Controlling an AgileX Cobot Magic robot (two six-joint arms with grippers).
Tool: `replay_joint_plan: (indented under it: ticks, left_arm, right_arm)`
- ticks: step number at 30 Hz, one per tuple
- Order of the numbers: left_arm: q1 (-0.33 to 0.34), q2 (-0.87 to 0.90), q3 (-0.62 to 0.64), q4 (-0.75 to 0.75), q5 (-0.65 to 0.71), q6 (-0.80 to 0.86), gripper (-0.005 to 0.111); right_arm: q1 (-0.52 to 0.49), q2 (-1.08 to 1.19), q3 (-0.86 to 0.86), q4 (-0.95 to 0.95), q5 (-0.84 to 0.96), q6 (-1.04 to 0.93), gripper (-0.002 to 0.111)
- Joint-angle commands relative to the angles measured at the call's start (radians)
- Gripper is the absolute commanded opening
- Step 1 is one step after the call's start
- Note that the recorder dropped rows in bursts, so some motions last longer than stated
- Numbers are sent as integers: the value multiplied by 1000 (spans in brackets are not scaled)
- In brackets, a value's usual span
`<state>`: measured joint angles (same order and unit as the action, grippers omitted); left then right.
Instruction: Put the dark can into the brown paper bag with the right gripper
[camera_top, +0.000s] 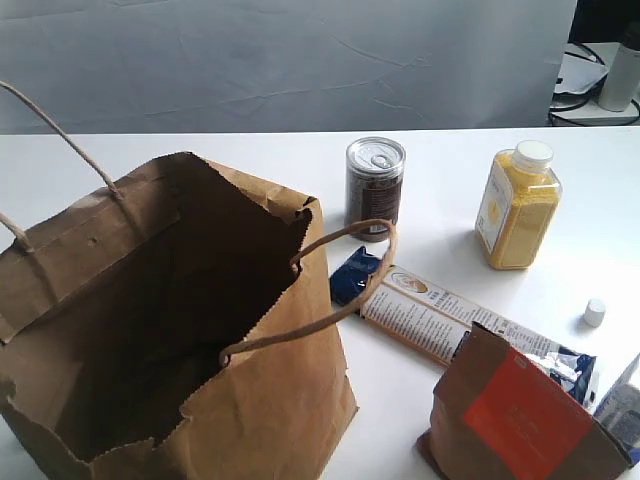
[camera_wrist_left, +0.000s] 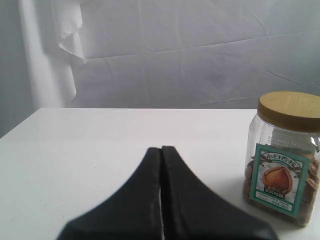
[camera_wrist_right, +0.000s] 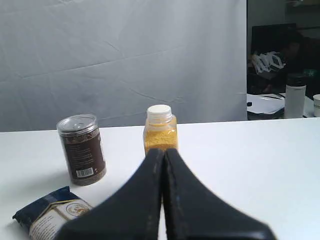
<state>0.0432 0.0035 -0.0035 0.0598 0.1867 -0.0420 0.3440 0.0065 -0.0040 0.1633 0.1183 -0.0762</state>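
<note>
The dark can stands upright on the white table behind the brown paper bag, which gapes open at the left with its cord handles up. In the right wrist view the dark can sits ahead and to one side of my right gripper, well apart from it. That gripper's black fingers are pressed together with nothing between them. My left gripper is also shut and empty. Neither gripper shows in the exterior view.
A yellow bottle with a white cap stands right of the can. A blue-and-white flat packet and a brown pouch with an orange-red label lie in front. A small white cap lies nearby. A nut jar stands beside the left gripper.
</note>
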Motion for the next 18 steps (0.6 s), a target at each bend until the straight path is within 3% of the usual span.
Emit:
replay_joint_plan:
  ticks: [1, 9, 13, 18]
  left_arm:
    - [-6, -3, 4, 3, -7, -4, 0]
    - [-6, -3, 4, 3, -7, -4, 0]
    - [-6, -3, 4, 3, -7, -4, 0]
    - [-6, -3, 4, 3, -7, -4, 0]
  right_arm:
    - [-5, -7, 4, 14, -17, 1, 0]
    - [-5, 1, -20, 176, -36, -3, 0]
    - [-5, 133, -103, 190, -16, -6, 0]
    - [31, 409, -274, 184, 145, 6, 0]
